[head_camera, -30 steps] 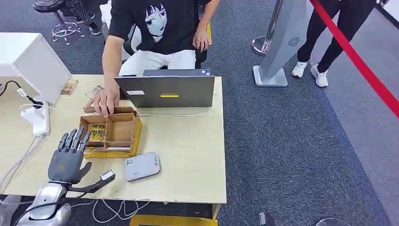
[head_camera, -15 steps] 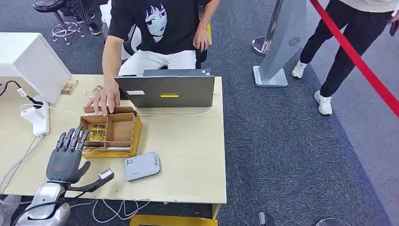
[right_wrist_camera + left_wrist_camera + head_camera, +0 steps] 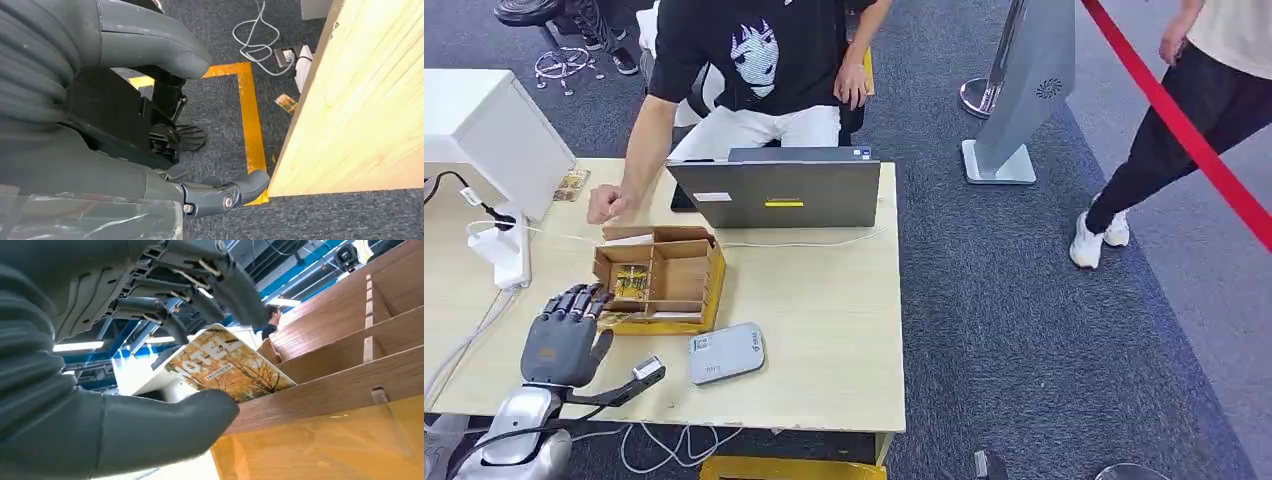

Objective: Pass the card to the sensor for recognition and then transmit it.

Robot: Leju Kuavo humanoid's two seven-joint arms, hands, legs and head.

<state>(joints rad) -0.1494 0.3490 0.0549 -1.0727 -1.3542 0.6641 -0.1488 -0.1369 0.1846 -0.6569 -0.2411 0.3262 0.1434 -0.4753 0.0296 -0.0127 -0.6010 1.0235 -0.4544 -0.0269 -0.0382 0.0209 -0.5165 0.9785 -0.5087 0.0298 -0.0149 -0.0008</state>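
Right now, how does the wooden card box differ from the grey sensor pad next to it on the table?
The wooden card box is brown, open-topped and split into compartments; the grey sensor pad is a flat, closed slab with rounded corners. The box holds a card; nothing lies on the pad. The left hand reaches the box's edge, not the pad. Both rest on the table.

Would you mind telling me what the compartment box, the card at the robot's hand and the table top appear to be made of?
Box: thin matt plywood, judging by its grain and slotted tab joints. Card: probably glossy printed plastic or coated paper, with a smooth photo print and barcode. Table: pale wood-look laminate, probably, with even, flat grain.
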